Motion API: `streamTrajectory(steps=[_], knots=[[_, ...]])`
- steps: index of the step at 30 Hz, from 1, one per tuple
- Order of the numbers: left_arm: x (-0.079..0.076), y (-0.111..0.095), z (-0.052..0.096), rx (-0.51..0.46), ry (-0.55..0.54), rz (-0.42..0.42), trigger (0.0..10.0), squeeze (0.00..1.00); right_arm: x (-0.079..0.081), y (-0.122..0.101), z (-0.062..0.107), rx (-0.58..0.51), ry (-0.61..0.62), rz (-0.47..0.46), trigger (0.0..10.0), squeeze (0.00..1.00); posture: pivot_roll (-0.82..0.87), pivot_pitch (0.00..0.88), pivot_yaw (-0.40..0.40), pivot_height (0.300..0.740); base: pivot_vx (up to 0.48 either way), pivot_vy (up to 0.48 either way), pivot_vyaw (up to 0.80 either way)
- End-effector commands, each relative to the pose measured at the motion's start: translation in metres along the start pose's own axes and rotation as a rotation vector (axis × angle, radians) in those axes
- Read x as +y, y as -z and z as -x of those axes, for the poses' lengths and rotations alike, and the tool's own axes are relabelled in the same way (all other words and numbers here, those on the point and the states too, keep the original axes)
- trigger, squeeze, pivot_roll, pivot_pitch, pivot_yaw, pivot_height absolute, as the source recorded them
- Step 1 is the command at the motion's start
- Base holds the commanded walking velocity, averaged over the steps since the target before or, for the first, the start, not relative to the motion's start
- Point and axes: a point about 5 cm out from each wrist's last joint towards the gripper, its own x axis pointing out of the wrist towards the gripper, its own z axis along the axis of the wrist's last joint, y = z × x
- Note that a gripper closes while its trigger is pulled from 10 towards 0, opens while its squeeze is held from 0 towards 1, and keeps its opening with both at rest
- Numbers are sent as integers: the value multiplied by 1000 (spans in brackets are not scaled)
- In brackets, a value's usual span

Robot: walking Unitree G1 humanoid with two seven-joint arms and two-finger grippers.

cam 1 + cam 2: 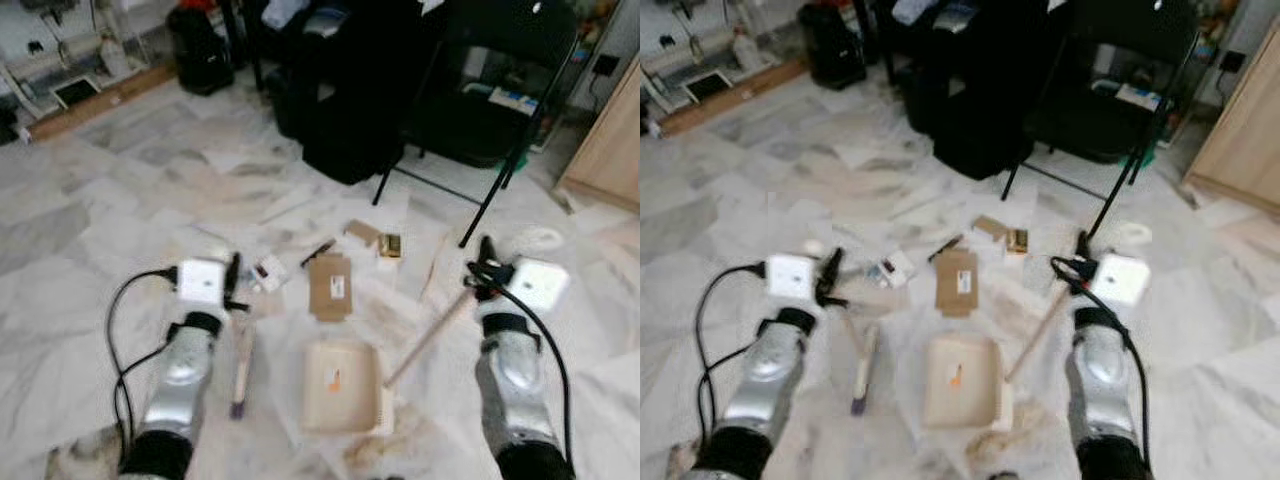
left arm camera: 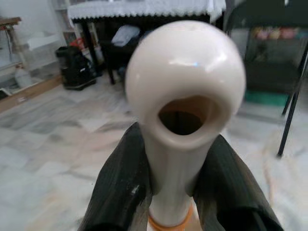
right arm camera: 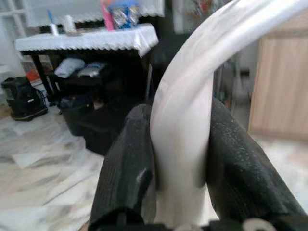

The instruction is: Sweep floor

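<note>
My left gripper [image 1: 233,283] is shut on the cream handle [image 2: 185,96] of a small brush [image 1: 241,368], which slants down to the marble floor at lower left. My right gripper [image 1: 483,272] is shut on the long pale handle [image 1: 432,335] of a cream dustpan [image 1: 340,385], whose pan rests on the floor between my arms. In the right wrist view the black fingers [image 3: 127,163] clamp that white handle [image 3: 190,120]. Litter lies just beyond the pan: a brown cardboard piece [image 1: 328,285], a white packet [image 1: 268,272], two small boxes [image 1: 378,240] and a thin black stick [image 1: 318,250].
A black folding chair [image 1: 500,120] stands ahead to the right, with dark bags [image 1: 350,110] beside it. A wooden cabinet [image 1: 610,150] is at the far right. A black bin [image 1: 200,50] and a long plank [image 1: 100,100] lie at the back left.
</note>
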Motion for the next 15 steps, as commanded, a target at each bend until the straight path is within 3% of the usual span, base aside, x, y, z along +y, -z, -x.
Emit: streamTrajectory(steps=[1, 15], knots=[[11, -3, 1, -20, -26, -26, 10000, 0, 9, -9, -2, -51, -16, -25, 10000, 0, 6, 122, 54, 740, 307, 0, 0], [11, -4, 1, -22, -26, -24, 10000, 0, 9, -9, -3, -55, -15, -24, 10000, 0, 6, 123, 55, 740, 303, 0, 0]])
